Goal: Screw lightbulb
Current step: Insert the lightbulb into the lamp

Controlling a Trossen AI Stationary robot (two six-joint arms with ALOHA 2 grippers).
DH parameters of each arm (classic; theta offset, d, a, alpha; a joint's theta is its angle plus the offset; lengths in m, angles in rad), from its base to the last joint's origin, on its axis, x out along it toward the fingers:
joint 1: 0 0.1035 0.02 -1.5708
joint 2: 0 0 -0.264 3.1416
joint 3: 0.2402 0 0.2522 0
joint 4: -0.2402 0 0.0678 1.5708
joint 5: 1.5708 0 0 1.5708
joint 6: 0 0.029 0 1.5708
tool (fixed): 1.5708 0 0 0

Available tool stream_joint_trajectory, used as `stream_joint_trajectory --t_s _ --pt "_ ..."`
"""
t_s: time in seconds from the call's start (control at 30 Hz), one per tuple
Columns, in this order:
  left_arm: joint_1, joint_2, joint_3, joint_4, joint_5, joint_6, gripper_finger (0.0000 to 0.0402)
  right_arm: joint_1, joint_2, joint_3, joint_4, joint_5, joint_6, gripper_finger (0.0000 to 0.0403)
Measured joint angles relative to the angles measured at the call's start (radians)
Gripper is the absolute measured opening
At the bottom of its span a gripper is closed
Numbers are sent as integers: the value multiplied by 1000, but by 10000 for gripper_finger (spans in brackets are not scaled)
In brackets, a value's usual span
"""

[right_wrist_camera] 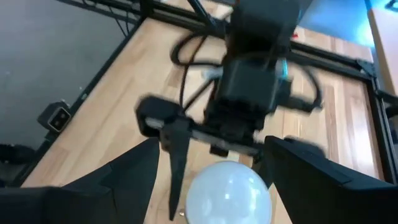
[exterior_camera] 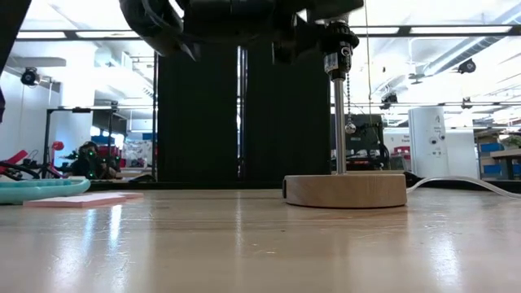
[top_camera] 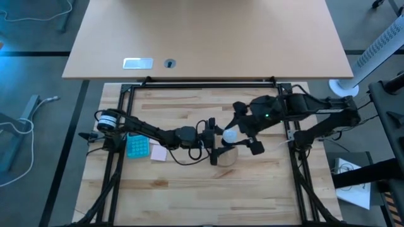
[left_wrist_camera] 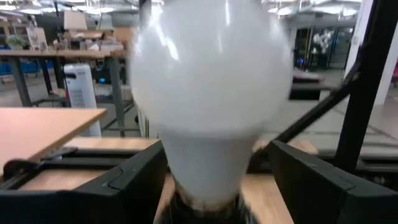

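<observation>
Sitting atop the lamp socket, mid-counter, the lightbulb [top_camera: 230,134] is pointing up. Left hand [left_wrist_camera: 217,177] is bracketing the bulb's neck w/ fingers apart, prob. to steady it; grip unclear. Right hand [right_wrist_camera: 205,171] is hanging over the globe, fingers spread either side, apparently for twisting. Wooden base [exterior_camera: 345,190] is resting on the counter [exterior_camera: 244,244].

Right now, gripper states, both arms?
Left gripper: fingers either side of the lightbulb neck above the socket; contact cannot be told.
Right gripper: fingers spread around the bulb's top; grip cannot be told.
</observation>
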State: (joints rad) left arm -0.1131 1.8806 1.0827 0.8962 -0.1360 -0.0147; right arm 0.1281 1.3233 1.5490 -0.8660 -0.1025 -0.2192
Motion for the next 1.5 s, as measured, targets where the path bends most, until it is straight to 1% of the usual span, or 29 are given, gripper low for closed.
stream_joint_trajectory --t_s 0.3,0.47,0.73,0.97,1.07,1.17,1.3,1.5 --pt "0 0 0 -1 0 16 251 -18 -4 0 -28 8 4 278" --pt "0 0 0 -15 14 34 251 -18 -15 0 -28 8 24 291" --pt "0 -1 2 -30 7 62 251 -18 -20 0 -34 8 54 311" --pt "-2 -6 3 -74 -9 59 251 -17 5 -7 -82 14 53 311" --pt "-2 -6 3 -76 -12 59 251 -18 5 -8 -80 36 39 310" --pt "-2 -6 3 -76 -13 59 251 -20 2 -8 -86 82 29 310" --pt "-2 -6 3 -76 -13 59 251 -23 5 -8 -105 66 29 308" --pt "-2 -6 3 -76 -14 62 251 -24 34 -13 -119 42 30 293"
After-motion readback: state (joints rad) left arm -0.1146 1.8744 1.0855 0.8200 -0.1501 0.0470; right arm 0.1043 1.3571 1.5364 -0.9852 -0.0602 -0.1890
